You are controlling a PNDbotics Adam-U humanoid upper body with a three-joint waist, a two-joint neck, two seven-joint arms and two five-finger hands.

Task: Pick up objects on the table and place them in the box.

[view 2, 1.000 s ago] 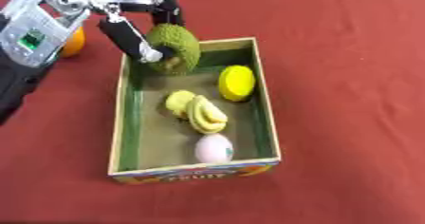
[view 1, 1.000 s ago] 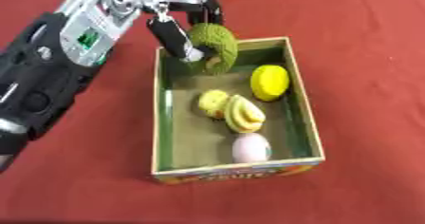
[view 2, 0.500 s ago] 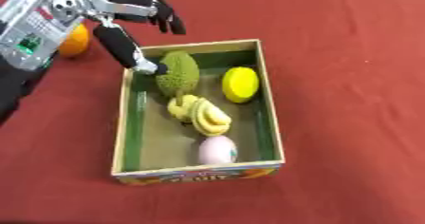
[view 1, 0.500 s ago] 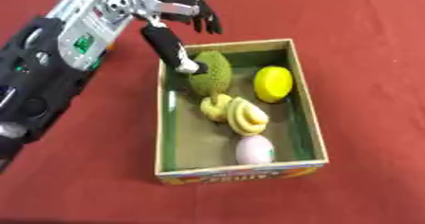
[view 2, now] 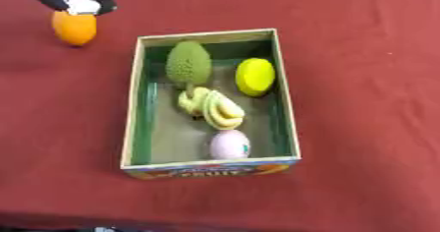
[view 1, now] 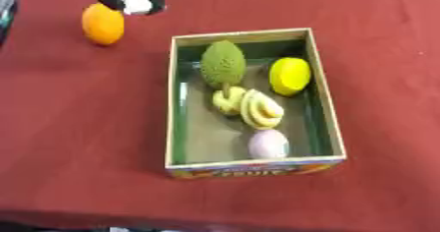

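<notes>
Box [view 1: 325, 123] (orange [view 1: 102, 24] outside) holds fruit

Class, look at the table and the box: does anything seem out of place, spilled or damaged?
Nothing is spilled or damaged. One thing stands out: the orange fruit lies on the red table, outside the box, while the bumpy green fruit, lemon, bananas and pale egg-shaped item lie inside.

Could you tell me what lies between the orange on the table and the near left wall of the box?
Nothing: between the orange and the box wall there is only bare red tablecloth, as both eye views show.
</notes>
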